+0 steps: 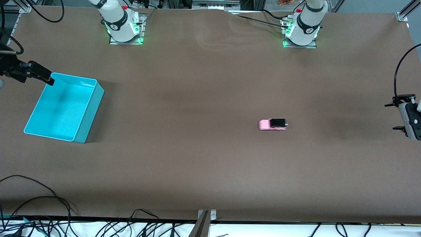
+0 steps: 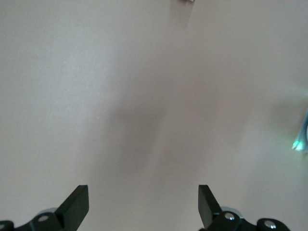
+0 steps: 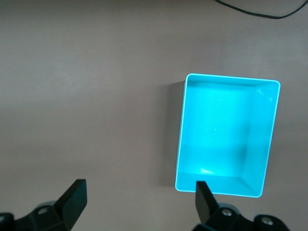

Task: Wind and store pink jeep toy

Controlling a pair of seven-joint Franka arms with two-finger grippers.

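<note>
The pink jeep toy (image 1: pixel 273 124), tiny with a black roof, stands alone on the brown table toward the left arm's end, seen in the front view, with its edge just showing at the top of the left wrist view. My left gripper (image 1: pixel 397 113) hangs open and empty over the table's edge at that end, well apart from the jeep; its wrist view shows the open gripper (image 2: pixel 143 202) above bare table. The turquoise bin (image 1: pixel 62 108) stands empty at the right arm's end. My right gripper (image 1: pixel 46 77) is open and empty over the bin's corner nearest the arm bases; in its wrist view the open gripper (image 3: pixel 139 199) is beside the bin (image 3: pixel 226 134).
The two arm bases (image 1: pixel 124 26) (image 1: pixel 301 29) stand along the table's edge farthest from the front camera. Black cables (image 1: pixel 39 197) lie along the edge nearest that camera, with a metal bracket (image 1: pixel 205 217) at its middle. Brown table surface stretches between the bin and the jeep.
</note>
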